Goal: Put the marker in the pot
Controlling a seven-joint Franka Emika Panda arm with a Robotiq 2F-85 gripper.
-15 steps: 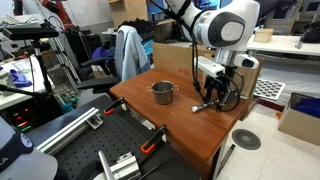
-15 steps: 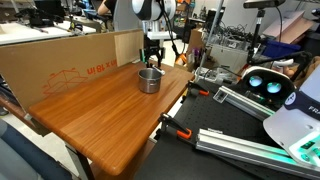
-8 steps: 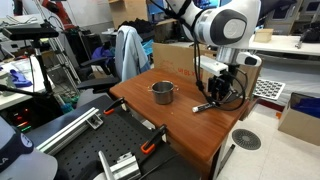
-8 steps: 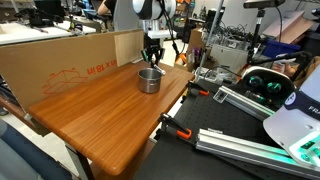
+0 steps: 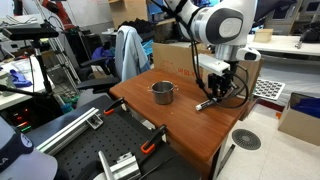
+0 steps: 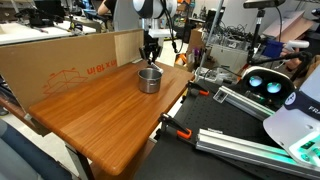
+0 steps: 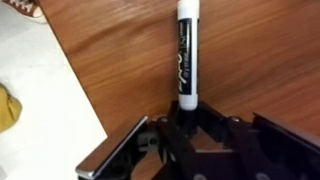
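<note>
The marker (image 7: 186,55) is a slim white pen with a black label, and it sticks out from between the jaws over the wooden table (image 7: 250,60). My gripper (image 7: 187,112) is shut on its near end. In an exterior view the gripper (image 5: 213,97) hangs low at the table's far end, with the marker (image 5: 205,103) slanting down from it. The small steel pot (image 5: 162,92) stands upright about a hand's width away. In the opposite exterior view the pot (image 6: 149,79) is in front of the gripper (image 6: 152,57), and the marker is visible as a small white stick just behind the pot.
A cardboard wall (image 6: 70,65) runs along one side of the table. The table edge (image 7: 75,75) is close to the gripper, with pale floor beyond it. Orange-handled clamps (image 5: 150,146) and metal rails (image 5: 70,125) lie at the table's near end.
The jaws have closed on the marker, which lay free on the table between open fingers a second ago. The gripper and the marker's held end have risen slightly.
</note>
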